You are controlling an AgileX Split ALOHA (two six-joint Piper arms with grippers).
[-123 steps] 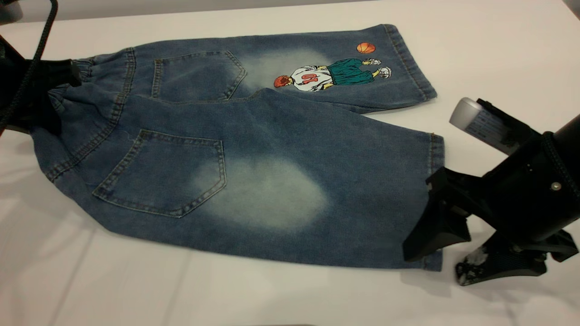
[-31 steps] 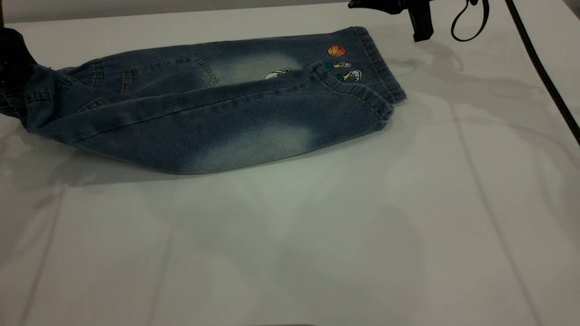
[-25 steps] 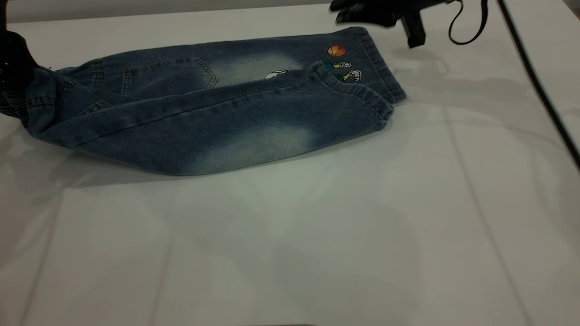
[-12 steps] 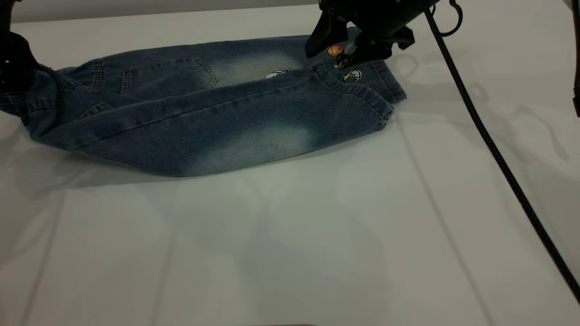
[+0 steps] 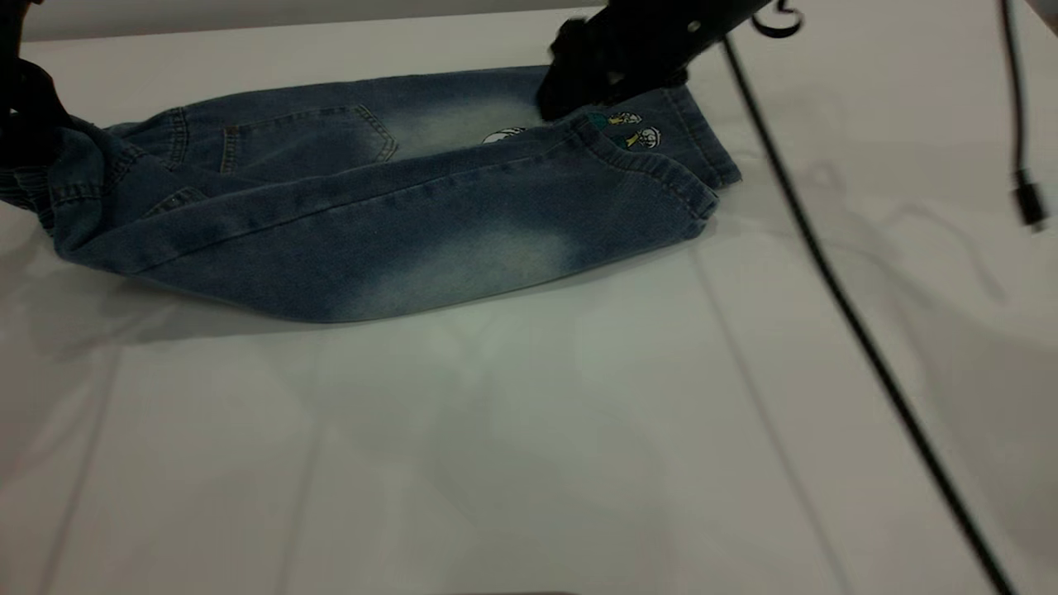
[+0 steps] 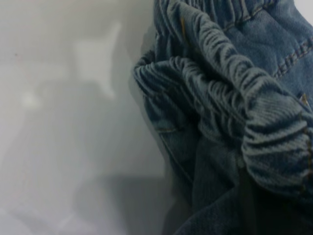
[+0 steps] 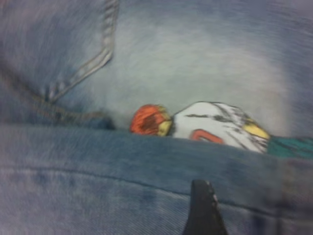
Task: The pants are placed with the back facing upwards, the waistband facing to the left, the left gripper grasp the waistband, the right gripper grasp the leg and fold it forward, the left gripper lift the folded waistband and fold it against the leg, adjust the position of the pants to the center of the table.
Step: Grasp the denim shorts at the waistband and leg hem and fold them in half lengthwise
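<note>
Presently, on view:

- The table point(image 5: 529, 430): white top, its near half bare; only a strip of the far edge shows.
- The pants point(image 5: 388, 207): blue denim, folded lengthwise, lying along the table's far edge and reaching its left edge, well off centre.
- The leg point(image 5: 463, 240): plain, with a pale faded patch, folded over onto the printed leg; its stitched hem lies towards the right end of the pants.
- The cartoon print point(image 5: 628, 132): mostly covered by the folded leg; the right wrist view shows an orange head and a white shirt point(image 7: 195, 122) above the fold line.
- One back pocket point(image 5: 306, 140): visible on the lower layer; the other is hidden.
- The waistband point(image 6: 234, 112): gathered, bunched up at the table's left edge; partly cut off in the exterior view.
- The left gripper point(image 5: 25, 99): a dark mass at the waistband, largely out of frame; whether its fingers are apart or together I cannot tell.
- The right gripper point(image 5: 570, 87): blurred, low over the printed leg beside the fold; one black fingertip point(image 7: 203, 210) shows, finger state unreadable.
- A black cable point(image 5: 826, 273): crosses the table's right side.
</note>
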